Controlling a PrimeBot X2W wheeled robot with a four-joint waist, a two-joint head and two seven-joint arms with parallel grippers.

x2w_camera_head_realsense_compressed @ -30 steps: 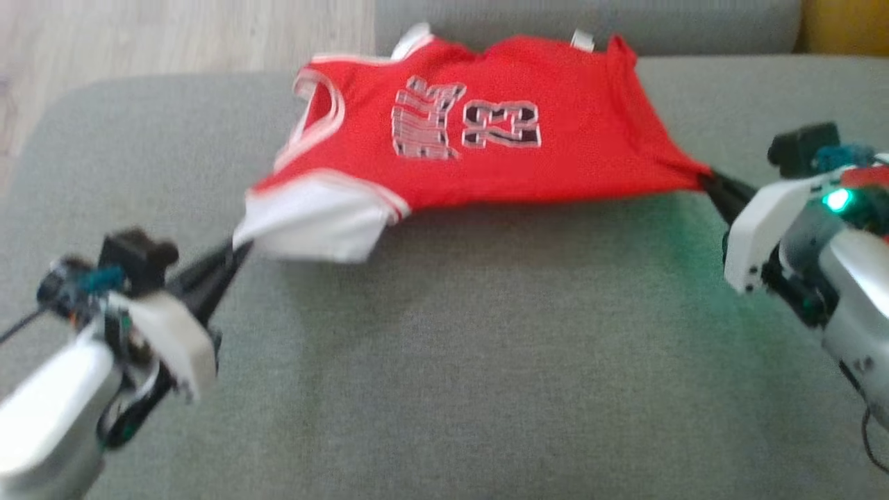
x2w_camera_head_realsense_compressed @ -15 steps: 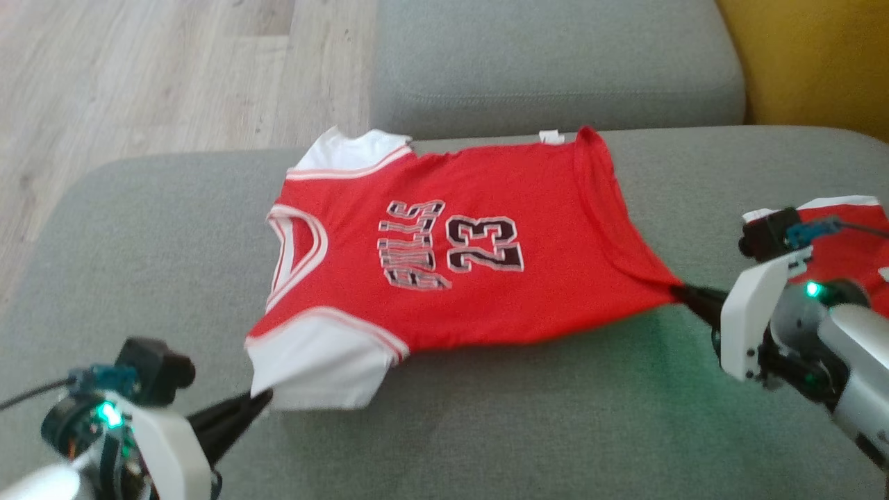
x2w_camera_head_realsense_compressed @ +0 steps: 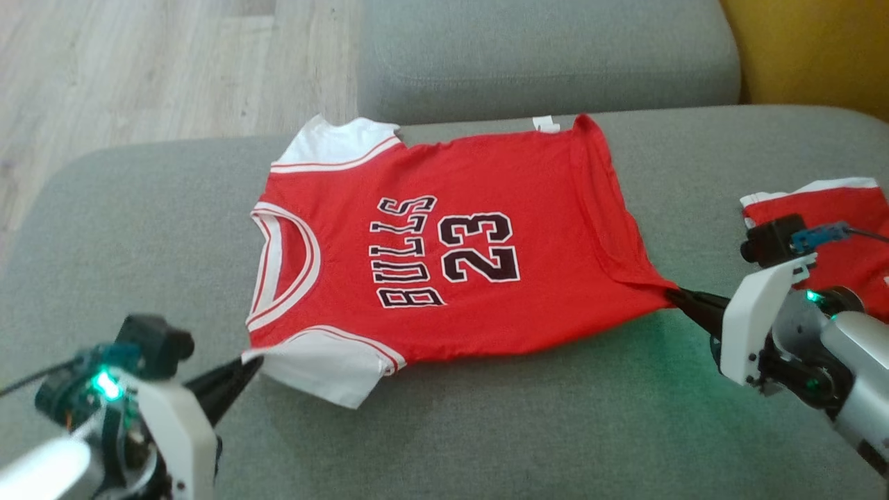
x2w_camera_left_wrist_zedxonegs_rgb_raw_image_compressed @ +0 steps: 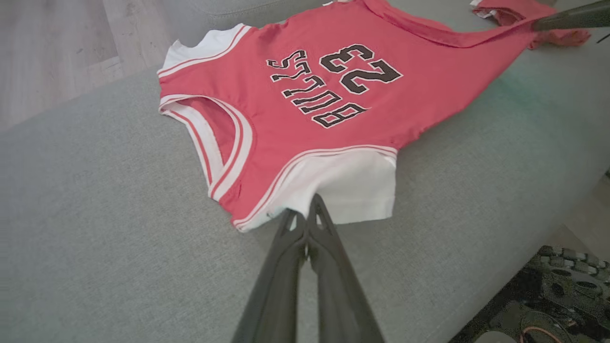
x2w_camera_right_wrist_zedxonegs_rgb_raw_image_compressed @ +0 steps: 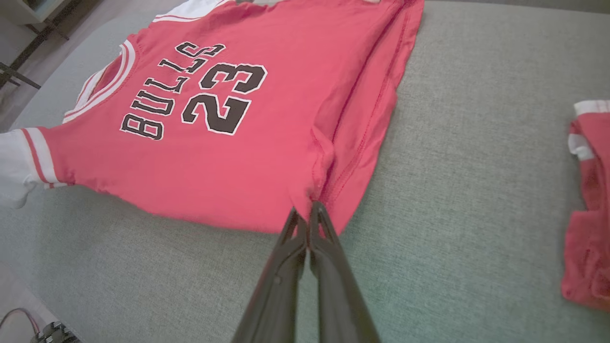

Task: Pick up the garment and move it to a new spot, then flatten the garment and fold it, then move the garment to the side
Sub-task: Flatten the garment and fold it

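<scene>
You've got the red shirt spread flat mid-seat on the grey sofa; left fingers clenched on its near white sleeve; right fingers clenched on its near hem corner; second red garment far right.

Red jersey on a grey sofa
Its sleeves are white, the trim striped red and white, the "BULLS 23" lettering black with white edges. A second red cloth has white edging. The floor is pale wood grain.
</scene>
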